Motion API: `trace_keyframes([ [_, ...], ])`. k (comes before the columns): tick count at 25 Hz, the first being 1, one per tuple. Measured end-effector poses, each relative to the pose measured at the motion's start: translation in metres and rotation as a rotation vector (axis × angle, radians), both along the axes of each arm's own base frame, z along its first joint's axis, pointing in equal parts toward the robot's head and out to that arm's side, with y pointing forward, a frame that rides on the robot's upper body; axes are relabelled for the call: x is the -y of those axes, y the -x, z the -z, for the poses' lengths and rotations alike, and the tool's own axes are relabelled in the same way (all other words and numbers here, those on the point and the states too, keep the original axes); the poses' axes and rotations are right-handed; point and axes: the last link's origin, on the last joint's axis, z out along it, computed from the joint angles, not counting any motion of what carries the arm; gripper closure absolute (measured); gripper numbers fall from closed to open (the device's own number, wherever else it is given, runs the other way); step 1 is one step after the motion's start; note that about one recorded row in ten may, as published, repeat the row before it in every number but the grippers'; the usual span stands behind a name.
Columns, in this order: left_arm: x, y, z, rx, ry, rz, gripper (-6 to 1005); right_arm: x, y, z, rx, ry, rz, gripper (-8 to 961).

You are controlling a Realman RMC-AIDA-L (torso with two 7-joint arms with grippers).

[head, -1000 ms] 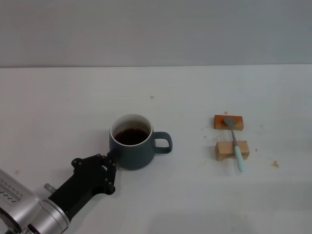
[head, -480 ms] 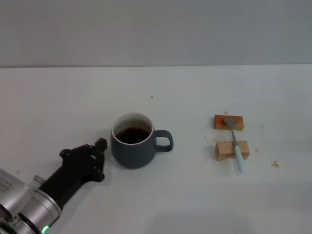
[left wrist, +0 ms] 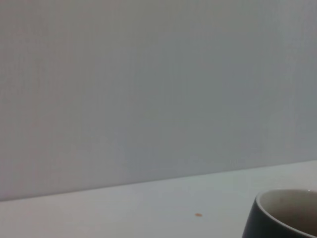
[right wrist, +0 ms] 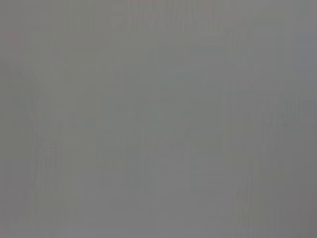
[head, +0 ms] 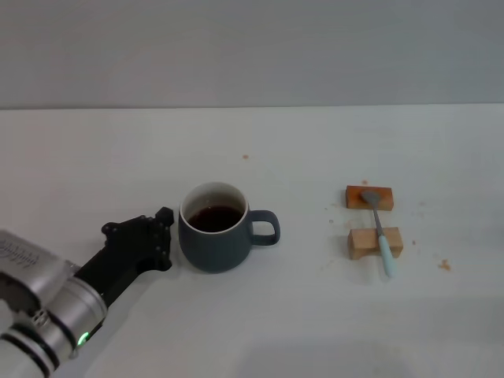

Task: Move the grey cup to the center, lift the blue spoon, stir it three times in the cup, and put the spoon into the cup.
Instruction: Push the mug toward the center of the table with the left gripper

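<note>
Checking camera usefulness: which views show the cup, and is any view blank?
Head view: the cup and spoon fully visible, left hand beside the cup. Left wrist view: only the cup's rim at the frame edge. Right wrist view: uniform grey, nothing discernible.

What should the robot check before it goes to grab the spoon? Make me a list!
1. The grey cup stands upright on the table with the dark drink inside: ok.
2. Cup is near the middle, in front of the robot: ok.
3. Left gripper is beside the cup on the side away from the handle; it is not holding the cup: ok.
4. The blue spoon lies across two wooden blocks, handle end sticking out toward the robot, free to grab: ok.
5. Right gripper ready near the spoon: not ok, it is not in view.
6. Nothing lies between cup and spoon: ok.
</note>
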Motion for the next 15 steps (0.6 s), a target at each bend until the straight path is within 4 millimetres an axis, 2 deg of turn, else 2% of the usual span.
trace_keyframes([
  [8,-0.008,-0.013,0.008,0.004,0.042,0.030,1001,-0.001,0.000,-0.001,0.004,-0.001,0.004,137],
  [15,-0.007,-0.015,0.011,0.002,0.054,0.038,1001,-0.005,0.002,-0.001,0.007,-0.001,-0.002,137],
])
